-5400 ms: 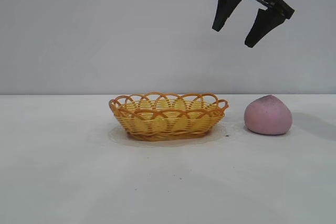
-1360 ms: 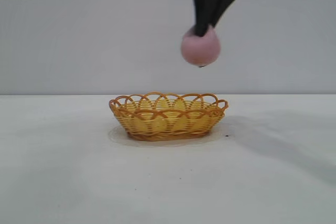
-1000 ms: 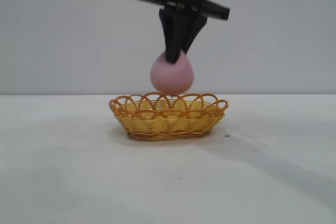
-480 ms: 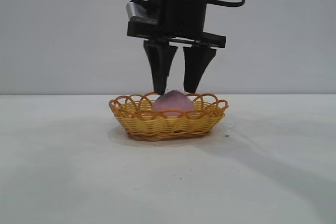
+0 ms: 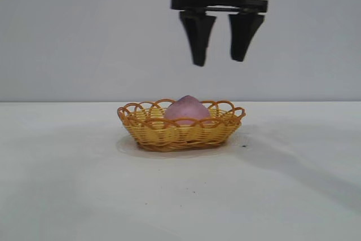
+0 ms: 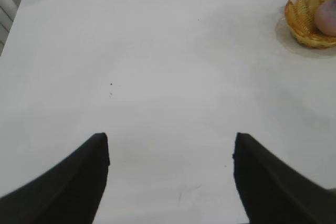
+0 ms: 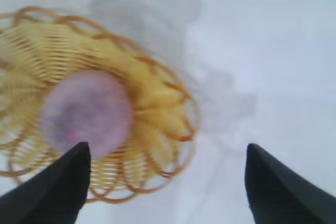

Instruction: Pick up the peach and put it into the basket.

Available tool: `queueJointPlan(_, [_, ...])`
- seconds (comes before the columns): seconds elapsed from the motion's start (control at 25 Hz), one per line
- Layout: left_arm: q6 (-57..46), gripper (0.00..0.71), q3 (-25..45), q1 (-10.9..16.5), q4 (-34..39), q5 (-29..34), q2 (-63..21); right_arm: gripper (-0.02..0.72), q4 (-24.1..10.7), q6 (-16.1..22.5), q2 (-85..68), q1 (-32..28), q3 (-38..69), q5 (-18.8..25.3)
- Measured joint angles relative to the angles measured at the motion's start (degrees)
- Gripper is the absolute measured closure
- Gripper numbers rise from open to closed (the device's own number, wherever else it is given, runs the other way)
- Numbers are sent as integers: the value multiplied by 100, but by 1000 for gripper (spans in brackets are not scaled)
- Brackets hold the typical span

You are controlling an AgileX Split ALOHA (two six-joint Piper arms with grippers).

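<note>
Since half a second ago the right tool [image 5: 220,60] has lifted off the peach [image 5: 186,110] and shifted toward the right of the exterior view; a full second back it was carrying the fruit down pinched between its fingers. Now its fingers [image 5: 199,38] stand apart with nothing between them, hanging well above the basket [image 5: 180,132], pointing down. The peach sits inside the basket, its pointed tip rising above the looped rim. The basket rests on the white bench [image 5: 67,184]. The left tool [image 6: 170,179] hovers over bare bench well apart from the basket, its fingers spread and empty.
</note>
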Motion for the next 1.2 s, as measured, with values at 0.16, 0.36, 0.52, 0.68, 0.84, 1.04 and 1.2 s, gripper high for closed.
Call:
queueJointPlan(0.16, [0, 268, 0, 0, 0, 0, 0, 179, 34, 11, -13, -623, 0, 0])
queueJointPlan(0.36, [0, 268, 0, 0, 0, 0, 0, 179, 140, 11, -13, -1339, 0, 0])
queueJointPlan(0.52, [0, 268, 0, 0, 0, 0, 0, 179, 178, 22, -13, -1850, 0, 0])
queueJointPlan(0.68, [0, 268, 0, 0, 0, 0, 0, 179, 254, 22, -63, -2266, 0, 0])
queueJointPlan(0.84, [0, 268, 0, 0, 0, 0, 0, 179, 290, 22, -295, -2594, 0, 11])
queueJointPlan(1.04, [0, 268, 0, 0, 0, 0, 0, 179, 304, 22, -904, -2837, 0, 35])
queueJointPlan(1.2, [0, 268, 0, 0, 0, 0, 0, 179, 378, 22, -1745, -2846, 149, 56])
